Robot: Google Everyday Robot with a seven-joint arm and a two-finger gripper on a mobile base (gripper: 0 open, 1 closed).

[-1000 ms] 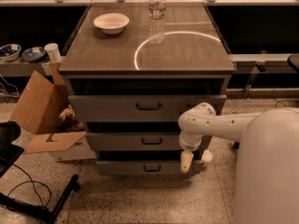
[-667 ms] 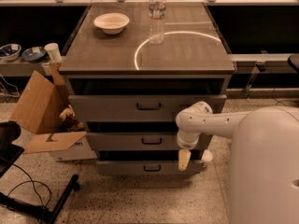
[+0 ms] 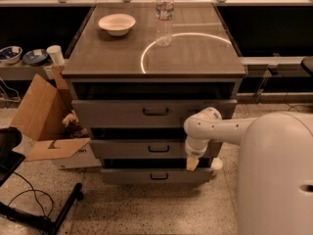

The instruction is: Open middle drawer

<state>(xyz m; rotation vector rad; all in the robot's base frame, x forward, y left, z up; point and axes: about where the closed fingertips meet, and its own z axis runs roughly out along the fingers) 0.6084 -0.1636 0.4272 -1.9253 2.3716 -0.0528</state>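
The grey cabinet [image 3: 98, 65] has three grey drawers stacked in steps, each with a dark gap above it. The middle drawer [image 3: 122, 149] has a flat medium-height front with a small dark loop handle [image 3: 159, 149] at its centre. My white arm [image 3: 220, 129] reaches in from the right and bends downward. My gripper [image 3: 192, 163] hangs in front of the middle drawer's right part, at its lower edge, well to the right of the handle. It holds nothing that I can see.
The top drawer [image 3: 112, 112] has a wider handle; the bottom drawer [image 3: 127, 176] is slim. A white bowl [image 3: 117, 23] and water bottle [image 3: 164, 16] stand on the cabinet. An open cardboard box [image 3: 41, 114] and black stand legs [image 3: 58, 214] are at the left.
My arm has shifted slightly left and back in front of the drawers. The drawers look the same as before.
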